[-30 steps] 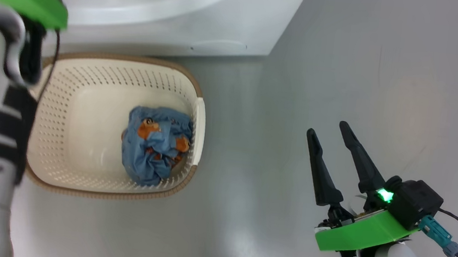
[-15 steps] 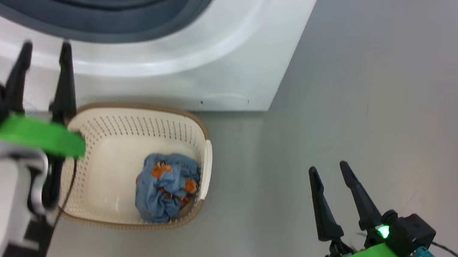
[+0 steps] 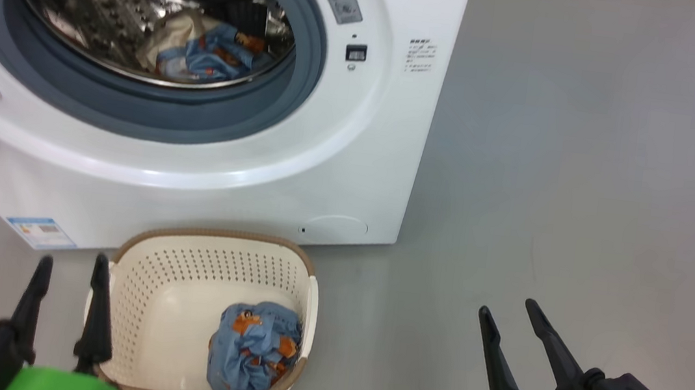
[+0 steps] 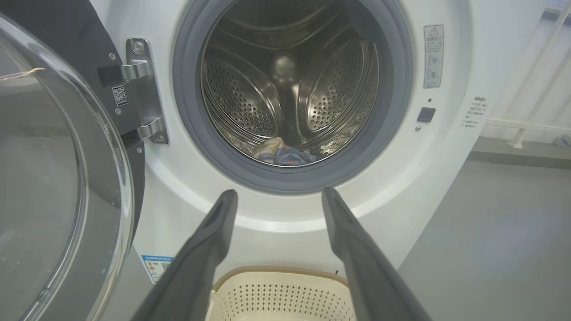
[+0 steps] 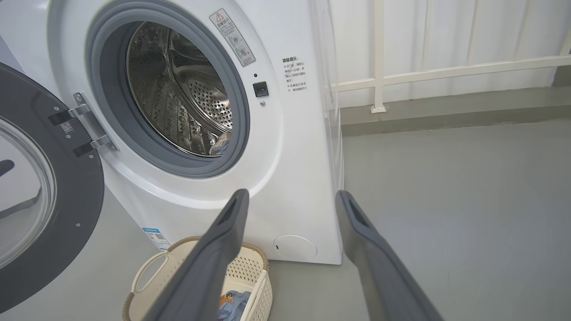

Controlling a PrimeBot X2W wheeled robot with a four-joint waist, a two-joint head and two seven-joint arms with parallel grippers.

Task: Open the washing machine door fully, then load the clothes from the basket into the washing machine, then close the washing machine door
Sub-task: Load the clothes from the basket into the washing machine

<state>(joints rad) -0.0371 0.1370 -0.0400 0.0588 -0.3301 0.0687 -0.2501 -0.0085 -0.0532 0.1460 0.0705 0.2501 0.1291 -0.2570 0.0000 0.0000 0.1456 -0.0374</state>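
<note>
Left gripper [image 3: 72, 258] has backed off, left of basket [image 3: 212, 232]; right gripper [image 3: 507, 306] sits right of basket; both empty, fingers apart. You're mid-load: grab basket's last clothes [image 3: 251, 347], feed washer [image 3: 358, 157].

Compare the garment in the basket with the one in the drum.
The basket garment is one bunched lump; the drum garment lies more spread out. The basket garment lies alone; the drum garment touches beige fabric. Both are light blue with orange print.
</note>
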